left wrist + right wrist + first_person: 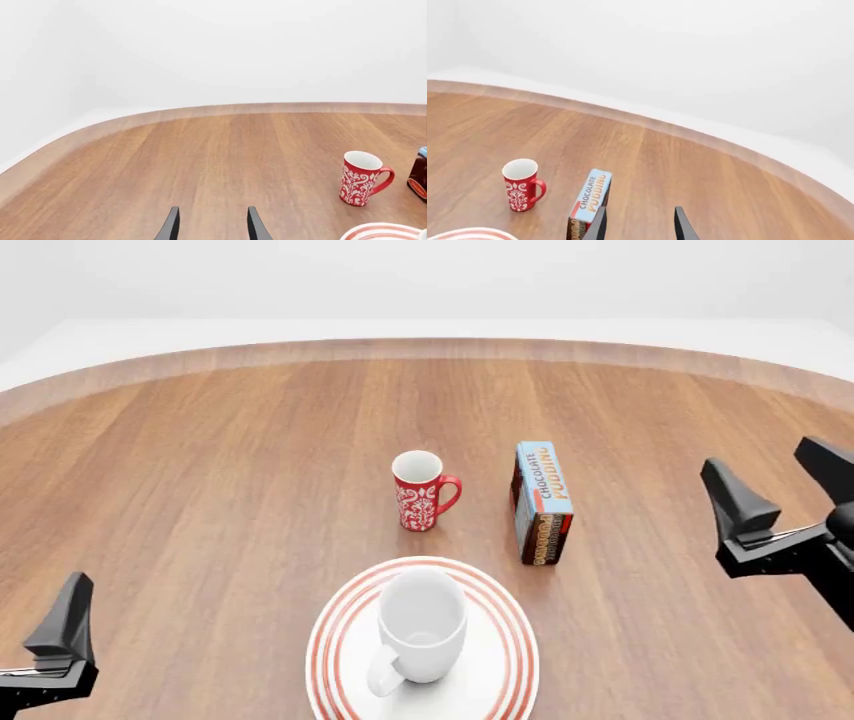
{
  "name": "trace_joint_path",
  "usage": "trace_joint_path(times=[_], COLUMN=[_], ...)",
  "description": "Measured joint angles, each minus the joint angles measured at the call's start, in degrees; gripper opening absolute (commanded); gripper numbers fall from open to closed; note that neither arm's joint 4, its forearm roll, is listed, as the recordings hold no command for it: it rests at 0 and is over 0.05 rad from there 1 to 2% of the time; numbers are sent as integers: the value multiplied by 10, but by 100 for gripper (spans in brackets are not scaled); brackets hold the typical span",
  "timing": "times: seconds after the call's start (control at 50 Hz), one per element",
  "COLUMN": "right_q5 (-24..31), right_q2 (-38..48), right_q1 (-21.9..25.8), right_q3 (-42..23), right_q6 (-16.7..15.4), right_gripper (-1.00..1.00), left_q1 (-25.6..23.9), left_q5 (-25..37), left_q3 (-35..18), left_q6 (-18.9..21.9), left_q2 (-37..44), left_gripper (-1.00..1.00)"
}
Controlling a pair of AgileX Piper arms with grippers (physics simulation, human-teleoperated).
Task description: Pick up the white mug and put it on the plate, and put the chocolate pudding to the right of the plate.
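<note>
The white mug (422, 625) stood upright in the middle of the plate (507, 660), its handle turned toward the camera and a little to the left in the front view. The plate lay on the wooden counter (200, 490) at the near edge. The chocolate pudding (543, 502) stood on a long edge beyond the plate's right side, just beside its rim, light-blue face up. A red mug (422, 491) stood upright to the left of the box, near it but apart, beyond the plate. The right pincer (781, 492) hung at the right of the box, well apart from it, fingers spread and holding nothing. The left pincer (212, 224) hung over bare wood at the near left, likewise spread and empty.
</note>
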Motion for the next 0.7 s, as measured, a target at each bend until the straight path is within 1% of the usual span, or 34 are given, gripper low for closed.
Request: trace_joint_path(times=[0.32, 0.7], right_q5=[-12, -14], right_q2=[67, 141], right_q1=[13, 27], right_q3=[-46, -106], right_q6=[-11, -6], right_gripper=[100, 100], left_q1=[0, -1], left_q5=[4, 5], left_q3=[0, 0], left_q6=[-2, -5], left_q2=[-4, -5], left_gripper=[100, 100])
